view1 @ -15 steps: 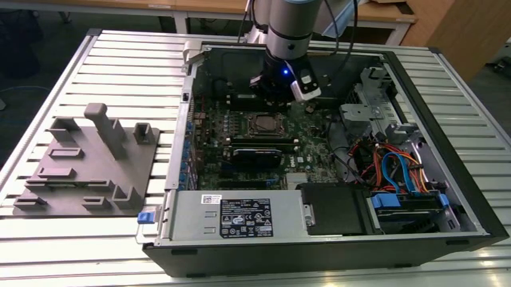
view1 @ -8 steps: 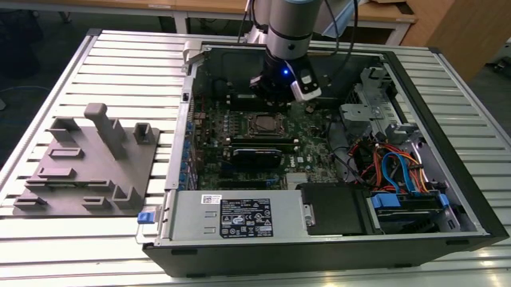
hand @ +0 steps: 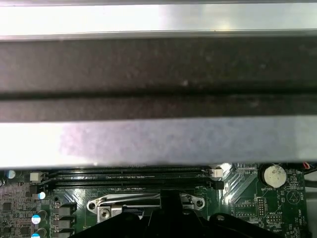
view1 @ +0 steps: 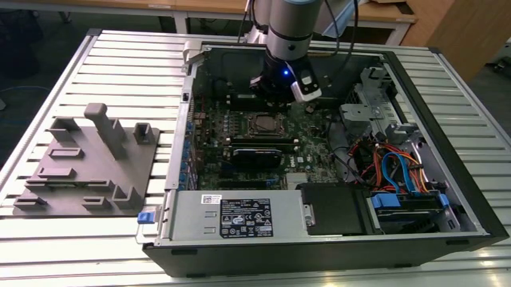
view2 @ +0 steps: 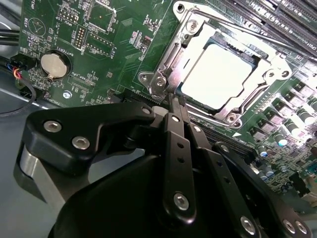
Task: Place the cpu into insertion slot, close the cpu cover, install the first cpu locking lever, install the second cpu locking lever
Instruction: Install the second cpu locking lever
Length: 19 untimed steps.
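The cpu (view2: pixel 220 74), dull silver top washed bright by glare, sits seated in the insertion slot (view2: pixel 195 121) on the green motherboard (view2: pixel 114 54). The cpu cover (view2: pixel 267 59), a silvery frame with a square window, lies flat over it, the chip showing through the window. In the second wrist view the socket lies toward one o'clock from the gripper (view2: pixel 174 96), very close. Gripper: black fingers drawn together to a narrow tip, that tip at the socket's near corner beside a screw boss, where a thin metal lever arm appears to run along the frame's edge; the tips do not pinch the lever, and whether they touch it cannot be told. A coin cell battery (view2: pixel 53 65) sits at ten o'clock of the gripper, well apart. In the exterior view the arm (view1: pixel 288 36) stands over the open computer case (view1: pixel 459 179), gripper low at twelve o'clock of the socket; a grey fixture tray (view1: pixel 88 161) rests on the slatted table (view1: pixel 119 54) at nine o'clock.
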Motion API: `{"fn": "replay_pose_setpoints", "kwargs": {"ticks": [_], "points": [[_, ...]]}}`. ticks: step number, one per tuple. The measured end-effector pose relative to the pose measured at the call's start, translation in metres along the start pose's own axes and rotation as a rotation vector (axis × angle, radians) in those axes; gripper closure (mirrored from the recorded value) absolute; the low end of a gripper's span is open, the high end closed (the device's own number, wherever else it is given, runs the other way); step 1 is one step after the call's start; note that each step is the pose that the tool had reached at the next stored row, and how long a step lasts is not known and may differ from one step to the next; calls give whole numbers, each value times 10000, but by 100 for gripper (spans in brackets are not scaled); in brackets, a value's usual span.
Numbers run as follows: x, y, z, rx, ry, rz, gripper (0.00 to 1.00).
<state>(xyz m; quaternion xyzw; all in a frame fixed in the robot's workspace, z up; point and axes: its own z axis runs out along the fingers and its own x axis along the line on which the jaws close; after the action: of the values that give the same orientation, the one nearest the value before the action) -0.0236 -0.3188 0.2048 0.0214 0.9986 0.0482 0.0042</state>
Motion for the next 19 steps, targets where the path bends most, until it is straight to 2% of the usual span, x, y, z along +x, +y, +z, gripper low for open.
{"fn": "replay_pose_setpoints", "kwargs": {"ticks": [7,10,19], "points": [[-1,6,-68,-1,-1,-1,90],[-1,6,-72,-4,-2,-2,90],[-4,-71,-80,-1,0,-1,90]]}}
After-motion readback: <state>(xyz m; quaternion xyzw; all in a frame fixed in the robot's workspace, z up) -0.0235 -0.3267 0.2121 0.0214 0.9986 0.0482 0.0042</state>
